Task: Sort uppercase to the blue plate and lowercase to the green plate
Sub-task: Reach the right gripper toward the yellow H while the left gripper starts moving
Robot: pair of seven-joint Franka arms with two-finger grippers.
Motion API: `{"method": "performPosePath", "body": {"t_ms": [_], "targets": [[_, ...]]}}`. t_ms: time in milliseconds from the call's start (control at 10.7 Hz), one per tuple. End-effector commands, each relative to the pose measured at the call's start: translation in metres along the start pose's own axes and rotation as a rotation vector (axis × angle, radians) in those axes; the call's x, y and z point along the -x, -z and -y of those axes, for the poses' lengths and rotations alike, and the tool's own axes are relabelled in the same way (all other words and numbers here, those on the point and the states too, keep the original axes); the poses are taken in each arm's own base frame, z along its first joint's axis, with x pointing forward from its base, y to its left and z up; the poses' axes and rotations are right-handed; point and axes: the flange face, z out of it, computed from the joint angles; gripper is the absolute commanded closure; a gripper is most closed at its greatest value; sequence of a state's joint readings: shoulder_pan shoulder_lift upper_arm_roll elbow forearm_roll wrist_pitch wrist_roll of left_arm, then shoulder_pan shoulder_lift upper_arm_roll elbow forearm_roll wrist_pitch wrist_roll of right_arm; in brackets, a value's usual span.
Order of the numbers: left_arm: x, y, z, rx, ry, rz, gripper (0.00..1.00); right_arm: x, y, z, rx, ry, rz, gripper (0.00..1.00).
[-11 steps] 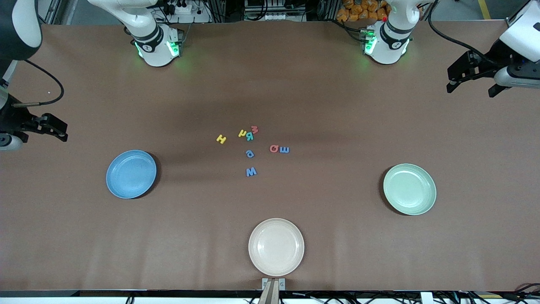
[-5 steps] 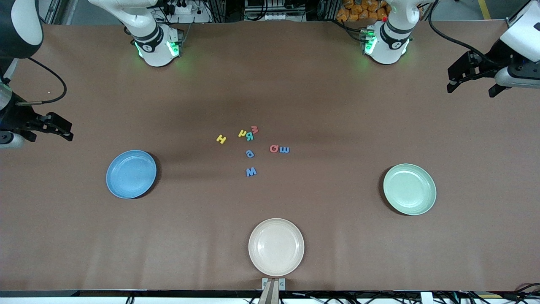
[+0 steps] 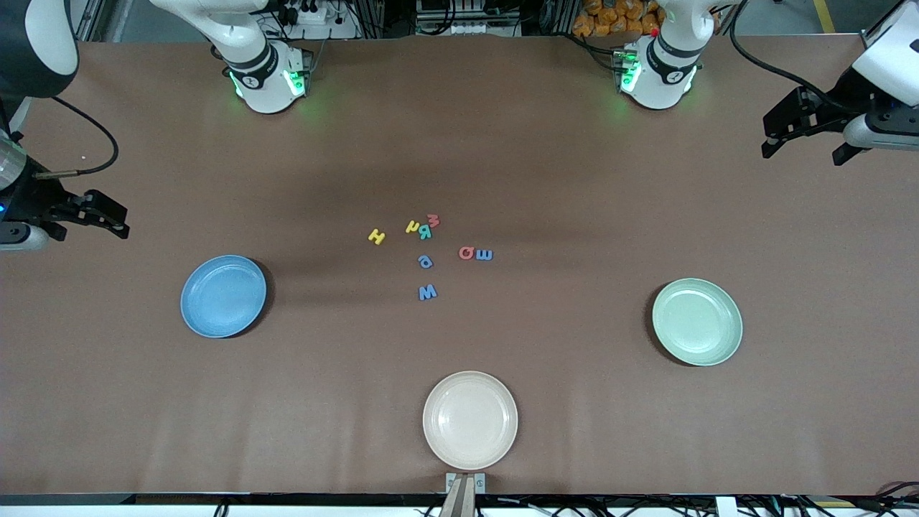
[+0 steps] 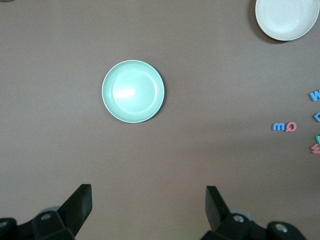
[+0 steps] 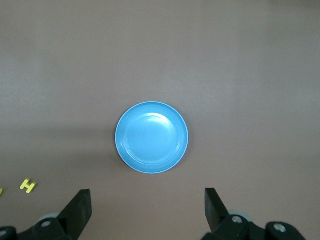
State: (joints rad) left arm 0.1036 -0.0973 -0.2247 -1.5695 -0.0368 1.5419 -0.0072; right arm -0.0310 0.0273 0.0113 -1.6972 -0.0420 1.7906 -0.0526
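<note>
Several small letters lie in a loose cluster mid-table. The uppercase are yellow H (image 3: pixel 376 236), green R (image 3: pixel 425 232), red Q (image 3: pixel 467 253) and blue W (image 3: pixel 428 291). The lowercase are yellow h (image 3: pixel 413 227), red m (image 3: pixel 433 220), blue a (image 3: pixel 425 261) and blue m (image 3: pixel 484 254). The blue plate (image 3: pixel 223 296) (image 5: pixel 152 137) lies toward the right arm's end, the green plate (image 3: pixel 697 322) (image 4: pixel 133 91) toward the left arm's. Both plates hold nothing. My right gripper (image 3: pixel 118 221) (image 5: pixel 148 202) and left gripper (image 3: pixel 800 154) (image 4: pixel 148 200) hang open over bare table at their own ends.
A cream plate (image 3: pixel 470 420) (image 4: pixel 287 19) sits near the table's front edge, nearer the camera than the letters. The two arm bases (image 3: pixel 266 79) (image 3: pixel 657 72) stand along the table's back edge. Brown tabletop separates the letters from each plate.
My right gripper has drifted a little toward the table's middle. The left gripper, letters and plates have not moved.
</note>
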Motion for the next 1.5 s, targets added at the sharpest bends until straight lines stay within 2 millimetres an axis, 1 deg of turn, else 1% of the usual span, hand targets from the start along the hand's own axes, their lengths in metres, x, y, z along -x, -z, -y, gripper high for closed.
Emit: {"method": "performPosePath", "body": {"t_ms": [0,93,374,467,654,748,841,935,1122,1215,1309,1402], "targets": [[0.004,0.0,0.001,0.023,0.021,0.018,0.0,0.01,-0.004,0.029,-0.009,-0.052,0.02,0.0],[0.005,-0.001,0.001,0.023,0.021,0.027,0.0,0.011,-0.006,0.046,-0.01,-0.066,0.025,0.0],[0.006,-0.003,0.004,0.023,0.028,0.038,0.0,0.018,-0.033,0.108,-0.008,-0.146,0.048,0.0],[0.005,-0.005,0.005,0.023,0.027,0.042,0.0,0.02,-0.037,0.125,-0.007,-0.162,0.049,0.0],[0.005,-0.012,0.004,0.023,0.026,0.058,0.0,0.024,-0.046,0.144,-0.007,-0.186,0.053,0.0],[0.005,-0.017,0.0,0.024,0.022,0.067,0.0,0.026,-0.058,0.163,-0.009,-0.203,0.056,0.0],[0.002,-0.021,-0.004,0.025,0.024,0.075,0.0,0.032,-0.079,0.185,-0.016,-0.233,0.046,0.0],[0.001,-0.026,-0.012,0.025,0.026,0.085,0.0,0.037,-0.103,0.201,-0.022,-0.259,0.047,0.0],[-0.003,-0.043,-0.04,0.023,0.057,0.12,0.0,0.048,-0.144,0.225,-0.026,-0.321,0.068,0.0],[-0.006,-0.054,-0.059,0.022,0.061,0.14,0.0,0.052,-0.165,0.242,-0.021,-0.365,0.097,0.0],[-0.009,-0.067,-0.073,0.021,0.075,0.163,0.0,0.055,-0.186,0.259,-0.015,-0.412,0.124,0.0],[-0.011,-0.082,-0.091,0.02,0.08,0.186,0.0,0.056,-0.209,0.274,-0.02,-0.46,0.14,0.0]]}}
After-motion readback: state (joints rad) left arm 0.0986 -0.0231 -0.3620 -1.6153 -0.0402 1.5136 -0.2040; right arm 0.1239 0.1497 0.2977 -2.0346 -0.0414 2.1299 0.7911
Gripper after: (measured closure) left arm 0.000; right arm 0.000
